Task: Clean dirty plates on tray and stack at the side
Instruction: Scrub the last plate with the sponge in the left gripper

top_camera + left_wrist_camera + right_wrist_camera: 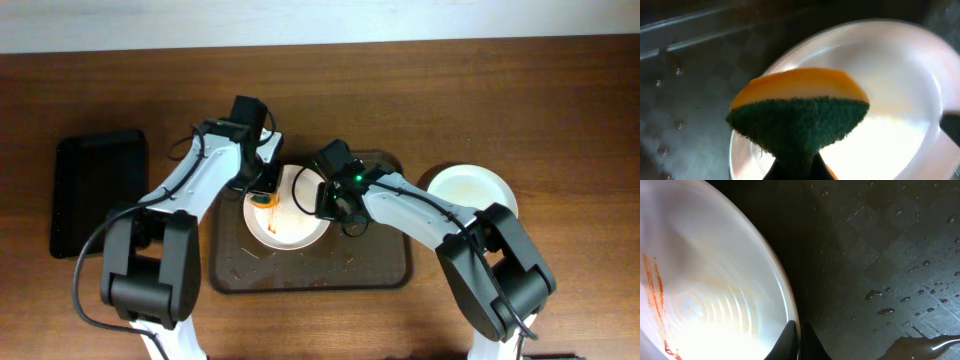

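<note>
A white plate point(295, 215) with orange-brown sauce streaks lies on the dark brown tray point(380, 270). My left gripper point(266, 190) is shut on a yellow and green sponge point(797, 107) held over the plate's left part point(900, 75). My right gripper point(325, 200) is shut on the plate's right rim point(785, 292); sauce streaks show in the right wrist view on the plate's left. A clean white plate point(472, 190) sits on the table right of the tray. A third plate is not visible.
A smaller black tray point(98, 190) lies at the far left on the wooden table. Water drops dot the brown tray's floor point(880, 255).
</note>
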{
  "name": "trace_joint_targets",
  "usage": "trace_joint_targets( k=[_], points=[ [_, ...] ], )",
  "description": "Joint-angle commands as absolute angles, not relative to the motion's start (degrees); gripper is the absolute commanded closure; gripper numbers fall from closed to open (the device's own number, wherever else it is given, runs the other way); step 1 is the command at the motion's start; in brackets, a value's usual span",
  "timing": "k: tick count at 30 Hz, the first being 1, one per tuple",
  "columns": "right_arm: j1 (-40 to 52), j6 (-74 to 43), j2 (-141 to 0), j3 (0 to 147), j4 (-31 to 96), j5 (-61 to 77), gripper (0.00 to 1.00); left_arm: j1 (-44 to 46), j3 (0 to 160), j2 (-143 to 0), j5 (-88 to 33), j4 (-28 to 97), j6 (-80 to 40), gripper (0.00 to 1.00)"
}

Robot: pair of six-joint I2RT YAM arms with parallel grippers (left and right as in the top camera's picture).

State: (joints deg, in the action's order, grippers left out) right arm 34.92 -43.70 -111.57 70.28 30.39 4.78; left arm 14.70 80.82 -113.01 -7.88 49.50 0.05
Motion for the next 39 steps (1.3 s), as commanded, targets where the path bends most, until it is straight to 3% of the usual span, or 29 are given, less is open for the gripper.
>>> trace_joint_targets(
  k=[1,5,9,12,14,16,19,21,24,26,29,36,39],
  points=[
    [34.87,-43.77,-110.96,70.04,30.20,4.03,0.96,16.03,73.89,-112.55,-7.44,43.68,0.73,1.00],
    [34.87,-43.77,-110.96,70.04,29.98,4.03,0.96,17.37,64.95,-112.55,-7.49,35.81,0.71,1.00],
    [34.87,-43.79,-110.96,70.04,29.74,4.03,0.96,17.37,64.82,-112.53,-14.26,49.36,7.75,1.00],
    [34.87,-43.77,-110.96,70.04,29.74,4.03,0.96,17.37,64.82,-112.53,-13.96,51.24,13.45,1.00],
    [34.87,-43.77,-110.96,70.04,29.74,4.03,0.96,17.37,64.82,-112.53,-7.57,46.13,10.59,1.00],
    [34.87,-43.77,-110.96,70.04,29.74,4.01,0.96,17.47,64.79,-112.53,10.09,37.28,-3.81,1.00],
    [34.87,-43.77,-110.96,70.04,29.65,3.99,0.96,17.54,64.79,-112.53,19.55,32.32,-8.56,1.00],
    [34.87,-43.77,-110.96,70.04,29.56,3.99,0.96,17.61,64.82,-112.53,15.86,34.96,-8.05,1.00],
    [34.87,-43.77,-110.96,70.04,29.56,3.99,0.96,17.58,64.82,-112.53,-6.48,42.89,6.59,1.00],
    [34.87,-43.77,-110.96,70.04,29.56,4.01,0.96,17.58,64.82,-112.53,-12.75,48.62,10.00,1.00],
    [34.87,-43.77,-110.96,70.04,29.39,4.03,0.96,17.56,64.99,-112.53,-12.91,51.24,10.44,1.00],
    [34.87,-43.77,-110.96,70.04,29.36,4.01,0.96,17.34,64.97,-112.53,-16.62,33.56,10.13,1.00],
    [32.95,-45.06,-110.96,69.87,29.58,5.74,0.96,15.53,64.97,-112.53,-2.33,33.47,-2.70,1.00]
  ],
)
